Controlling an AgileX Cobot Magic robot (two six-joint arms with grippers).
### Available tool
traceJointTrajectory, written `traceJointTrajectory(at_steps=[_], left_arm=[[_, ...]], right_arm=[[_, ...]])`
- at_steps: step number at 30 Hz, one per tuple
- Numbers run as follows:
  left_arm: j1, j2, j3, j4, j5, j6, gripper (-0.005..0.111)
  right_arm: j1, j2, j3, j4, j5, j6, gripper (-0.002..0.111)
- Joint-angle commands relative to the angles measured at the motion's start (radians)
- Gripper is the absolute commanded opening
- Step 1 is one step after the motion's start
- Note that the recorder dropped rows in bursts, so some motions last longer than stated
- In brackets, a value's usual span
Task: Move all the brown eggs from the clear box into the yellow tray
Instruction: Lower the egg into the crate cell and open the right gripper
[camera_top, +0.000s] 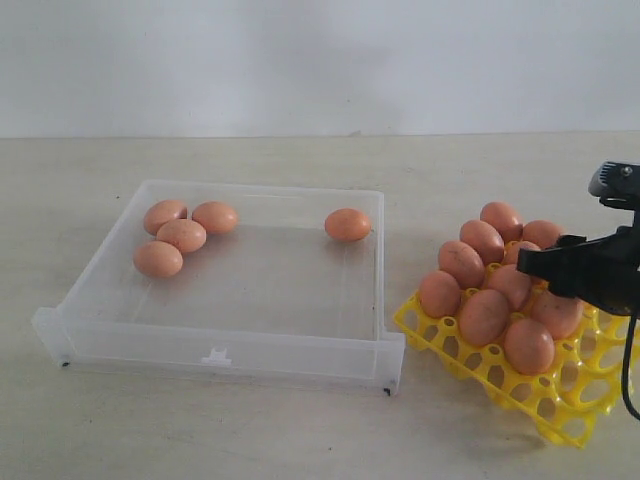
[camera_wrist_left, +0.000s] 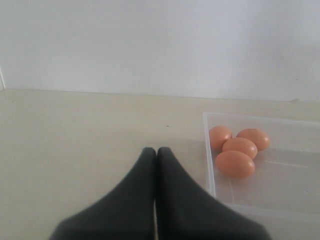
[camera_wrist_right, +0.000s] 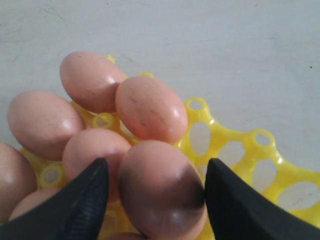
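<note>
My right tool (camera_top: 522, 264) hangs over the yellow tray (camera_top: 560, 402) at the right end of the desk (camera_top: 300, 435). The picture's edge cuts off the rest of the arm. From the wrist view, the right tool (camera_wrist_right: 156, 164) stands spread, one dark finger (camera_wrist_right: 75, 200) on each side of a brown egg (camera_wrist_right: 160, 192). A narrow gap shows between that finger and the shell. The other finger (camera_wrist_right: 240, 200) sits so close, in shadow, that I cannot tell whether it touches. I also cannot make out whether this egg sits in a cup or leans on its neighbours, since its lower end runs out of the picture.

The tray is crowded with brown eggs (camera_top: 484, 316). I count about ten, but my tool covers part of the pile, so the number is uncertain. A few cups at the near right corner are bare lattice.

The clear box (camera_top: 220, 356) lies just left of the tray, its corner almost against it. Five eggs lie inside: four bunched (camera_top: 180, 236) at the far left and one alone (camera_top: 347, 224) near the far right corner.

My left tool (camera_wrist_left: 155, 151) does not appear in the exterior view. Its own camera shows the fingers pressed together with nothing between them, above bare desk beside the box wall (camera_wrist_left: 207, 150), with the four bunched eggs (camera_wrist_left: 235, 164) just inside. The box's right side is cut off there.
</note>
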Motion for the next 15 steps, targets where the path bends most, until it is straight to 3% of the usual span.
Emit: traceJointTrajectory(at_steps=[1, 15], left_arm=[[0.001, 0.003, 0.003, 0.002, -0.006, 0.002, -0.004], [0.001, 0.003, 0.003, 0.002, -0.006, 0.002, -0.004]], right_arm=[[-0.004, -0.013, 0.005, -0.012, 0.011, 0.001, 0.055], [-0.004, -0.135, 0.005, 0.046, -0.038, -0.085, 0.055]])
